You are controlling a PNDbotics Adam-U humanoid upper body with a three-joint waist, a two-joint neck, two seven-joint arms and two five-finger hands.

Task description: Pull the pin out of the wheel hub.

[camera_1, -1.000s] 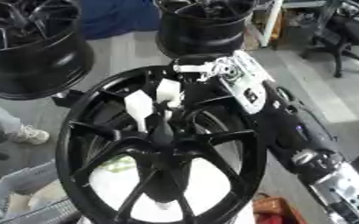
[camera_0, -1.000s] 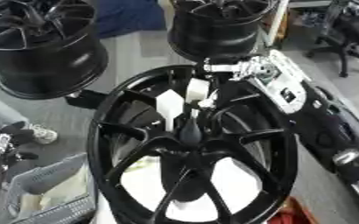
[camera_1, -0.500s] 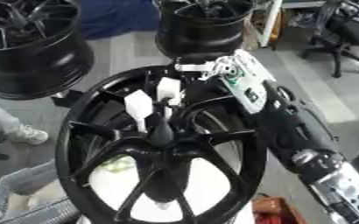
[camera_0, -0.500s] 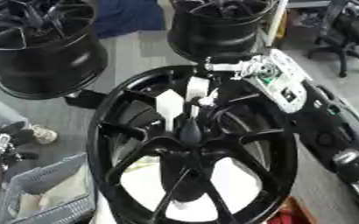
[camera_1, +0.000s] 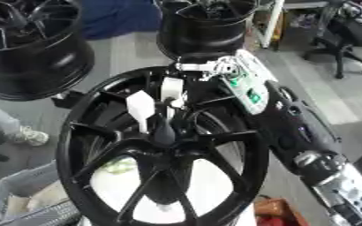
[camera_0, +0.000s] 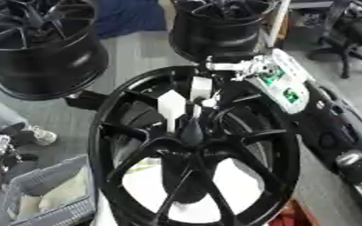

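Left eye view, right hand [camera_0: 224, 90] curled on pin [camera_0: 171, 106]

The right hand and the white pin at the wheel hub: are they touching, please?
Cannot tell. In the right eye view the right hand overlaps the white pin above the hub, but neither contact nor gap shows plainly.

A grey floor [camera_0: 134, 57] runs through a workshop space, where two spare black wheel rims stand behind the work area: one at far left [camera_0: 41, 46] and another at top centre [camera_0: 219, 28]. A blue cloth [camera_0: 126, 17] lies between them. A black office chair [camera_0: 354, 37] sits on pale flooring at upper right, beside a white upright post [camera_0: 277, 20]. Light is even and soft
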